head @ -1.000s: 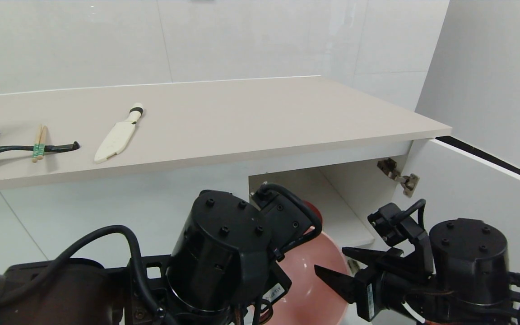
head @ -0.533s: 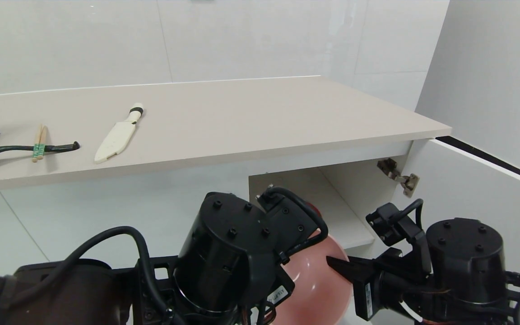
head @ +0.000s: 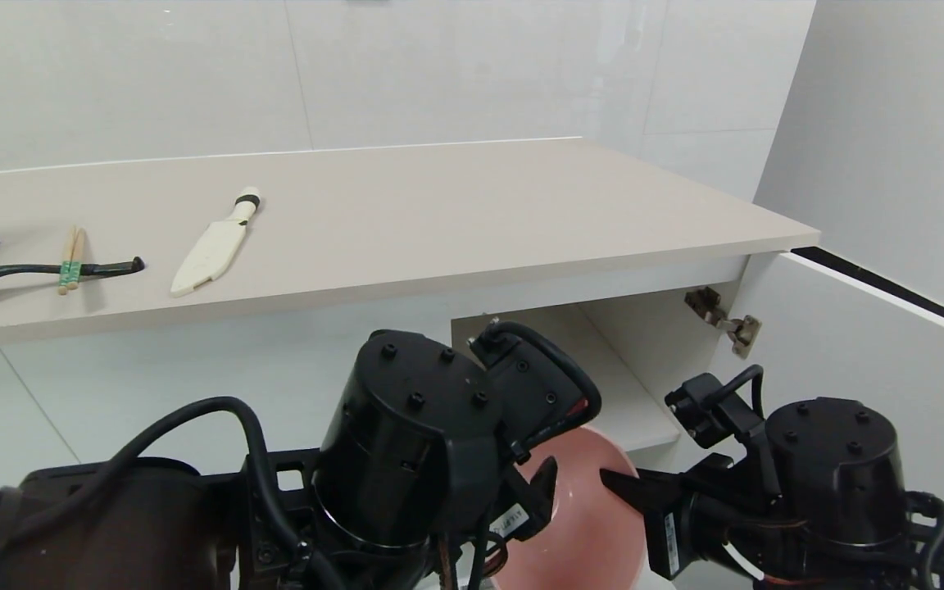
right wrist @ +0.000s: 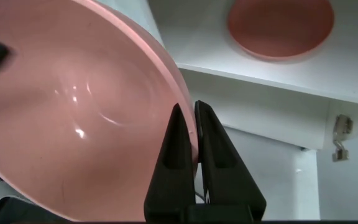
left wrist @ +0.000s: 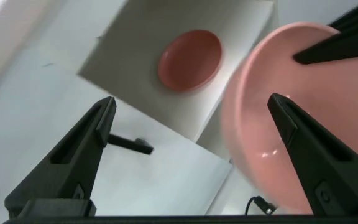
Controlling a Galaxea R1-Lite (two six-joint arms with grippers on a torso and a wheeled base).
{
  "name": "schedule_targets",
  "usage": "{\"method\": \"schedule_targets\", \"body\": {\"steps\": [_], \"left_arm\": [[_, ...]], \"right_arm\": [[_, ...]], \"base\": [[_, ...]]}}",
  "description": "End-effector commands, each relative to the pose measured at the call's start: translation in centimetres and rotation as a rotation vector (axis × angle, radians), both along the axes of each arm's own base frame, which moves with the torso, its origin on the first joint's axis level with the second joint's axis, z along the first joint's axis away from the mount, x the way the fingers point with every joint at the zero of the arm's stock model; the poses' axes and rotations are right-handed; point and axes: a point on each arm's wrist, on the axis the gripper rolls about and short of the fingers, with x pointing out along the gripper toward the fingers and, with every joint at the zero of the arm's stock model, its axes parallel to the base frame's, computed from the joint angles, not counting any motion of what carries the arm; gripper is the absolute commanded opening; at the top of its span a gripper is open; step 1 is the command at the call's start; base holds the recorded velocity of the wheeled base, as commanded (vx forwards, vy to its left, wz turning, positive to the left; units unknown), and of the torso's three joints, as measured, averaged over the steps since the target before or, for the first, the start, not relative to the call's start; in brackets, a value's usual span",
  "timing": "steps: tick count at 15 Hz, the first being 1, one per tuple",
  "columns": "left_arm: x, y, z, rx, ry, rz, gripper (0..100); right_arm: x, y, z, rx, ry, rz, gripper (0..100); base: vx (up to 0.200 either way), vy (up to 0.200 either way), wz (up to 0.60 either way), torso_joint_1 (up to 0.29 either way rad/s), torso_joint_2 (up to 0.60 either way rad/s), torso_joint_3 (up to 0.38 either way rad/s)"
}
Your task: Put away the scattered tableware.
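Right gripper pinches the rim of the tilted pink bowl — hollow facing the spread-wide left gripper.

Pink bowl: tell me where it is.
Head view, low centre-right: the pink bowl is pinched at its rim by the right claw, before the open cabinet.

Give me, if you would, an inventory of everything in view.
Beige countertop: one, beige, against the wall.
White cabinet: one, white, under the countertop, door open.
Large glossy pink bowl: one, pink, before the cabinet.
Small round pink dish: one, pink, on the cabinet shelf.
Cream knife: one, cream, on the countertop.
Black cable: one, black, countertop's left.
Wooden chopsticks: one pair, tan, across the cable.
Left end effector: one, black, open beside the bowl.
Right end effector: one, black, shut on the bowl's rim.
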Motion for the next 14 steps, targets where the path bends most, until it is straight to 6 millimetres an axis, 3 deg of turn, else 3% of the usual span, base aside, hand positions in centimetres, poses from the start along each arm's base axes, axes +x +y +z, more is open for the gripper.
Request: {"method": "schedule_targets", "body": {"steps": [1, 3, 4, 5, 6, 9, 12, 14], "left_arm": [[0.4, 1.3, 1.2, -0.048, -0.010, 0.042, 100], [0.5, 3.3, 1.5, -0.105, 0.035, 0.053, 100], [0.5, 3.3, 1.5, -0.105, 0.035, 0.053, 100], [0.2, 5.5, 1.6, -0.170, 0.126, -0.049, 100], [0.1, 5.7, 1.5, -0.172, 0.130, -0.056, 100], [-4.1, 11.0, 1.8, -0.311, 0.234, -0.256, 100], [-5.5, 16.9, 0.4, -0.358, 0.187, -0.112, 100], [-7.2, 19.7, -0.8, -0.384, 0.141, -0.030, 100]], "right_arm": [[0.8, -0.6, -0.8, -0.024, 0.025, -0.042, 0], [1.2, -0.9, -1.0, -0.027, 0.029, -0.061, 0], [1.2, -0.9, -1.0, -0.027, 0.029, -0.061, 0], [0.9, -1.1, -1.1, -0.010, 0.032, -0.036, 0], [0.9, -1.2, -1.1, -0.010, 0.032, -0.032, 0], [1.1, -1.7, -1.1, 0.002, 0.025, -0.056, 0], [1.4, -1.8, -1.1, 0.006, 0.022, -0.069, 0], [2.0, -2.1, -1.6, -0.010, 0.037, -0.091, 0]], "base": [[0.000, 0.000, 0.00, 0.000, 0.00, 0.000], [0.000, 0.000, 0.00, 0.000, 0.00, 0.000], [0.000, 0.000, 0.00, 0.000, 0.00, 0.000], [0.000, 0.000, 0.00, 0.000, 0.00, 0.000], [0.000, 0.000, 0.00, 0.000, 0.00, 0.000], [0.000, 0.000, 0.00, 0.000, 0.00, 0.000], [0.000, 0.000, 0.00, 0.000, 0.00, 0.000], [0.000, 0.000, 0.00, 0.000, 0.00, 0.000]]}}
